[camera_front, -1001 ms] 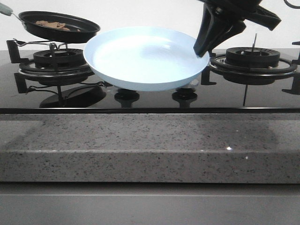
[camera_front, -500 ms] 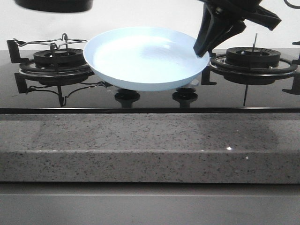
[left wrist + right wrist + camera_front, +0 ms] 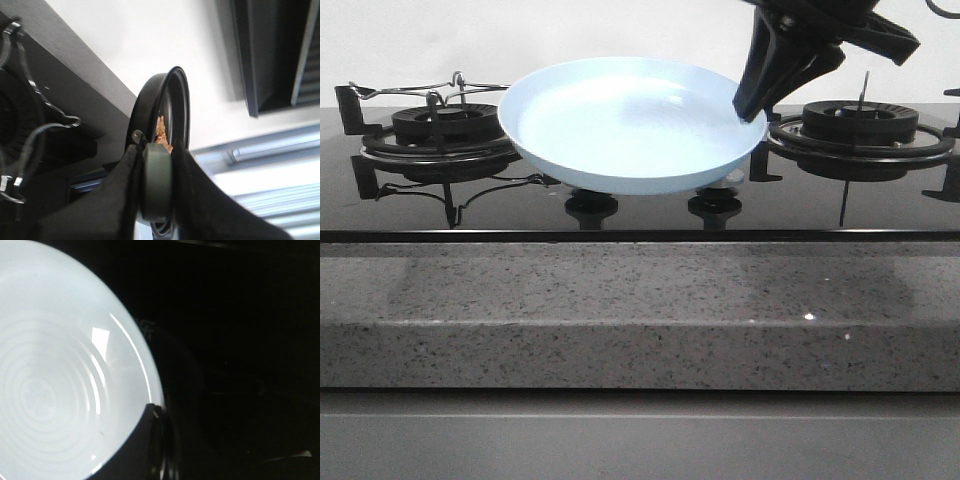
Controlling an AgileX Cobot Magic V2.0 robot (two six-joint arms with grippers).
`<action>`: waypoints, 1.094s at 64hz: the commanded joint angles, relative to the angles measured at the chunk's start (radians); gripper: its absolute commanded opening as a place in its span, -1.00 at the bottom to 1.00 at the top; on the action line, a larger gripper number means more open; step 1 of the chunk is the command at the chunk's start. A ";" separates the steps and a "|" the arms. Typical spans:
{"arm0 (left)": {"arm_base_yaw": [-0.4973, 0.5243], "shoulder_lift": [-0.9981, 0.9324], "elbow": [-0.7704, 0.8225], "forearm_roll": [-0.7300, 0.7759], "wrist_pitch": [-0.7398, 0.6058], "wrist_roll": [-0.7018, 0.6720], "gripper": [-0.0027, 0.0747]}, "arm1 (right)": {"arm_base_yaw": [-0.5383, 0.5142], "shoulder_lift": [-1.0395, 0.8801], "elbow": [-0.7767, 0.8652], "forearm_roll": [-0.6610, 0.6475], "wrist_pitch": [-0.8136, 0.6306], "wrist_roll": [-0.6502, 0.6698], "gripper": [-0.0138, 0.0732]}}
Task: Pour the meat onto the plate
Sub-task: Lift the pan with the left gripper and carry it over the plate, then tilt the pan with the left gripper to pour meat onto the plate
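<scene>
No readable labels anywhere I can see. The wide pale blue round plate (image 3: 632,125) sits tilted over the black glass stove (image 3: 640,205), right gripper (image 3: 752,108) fingers pinching its rim. Left gripper (image 3: 157,195) fingers clamp the black frying pan's green handle (image 3: 157,185) — orange-brown meat bits (image 3: 162,134) barely peek out.

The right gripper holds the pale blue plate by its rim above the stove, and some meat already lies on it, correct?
Not quite. The plate is bare in the front and right wrist views; the meat is in the pan, as the left wrist view shows. The right gripper does hold the plate's rim.
</scene>
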 commanded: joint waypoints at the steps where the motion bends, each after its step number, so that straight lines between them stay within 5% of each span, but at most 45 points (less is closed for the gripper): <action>1: -0.042 -0.070 -0.030 -0.085 0.033 0.032 -0.98 | -0.001 -0.036 -0.028 0.010 -0.039 -0.009 -0.82; 43: -0.316 -0.175 -0.033 0.082 -0.213 0.200 -0.98 | -0.001 -0.036 -0.028 0.010 -0.039 -0.009 -0.82; 70: -0.472 -0.234 -0.133 0.448 -0.348 0.202 -0.98 | -0.001 -0.036 -0.028 0.010 -0.039 -0.009 -0.82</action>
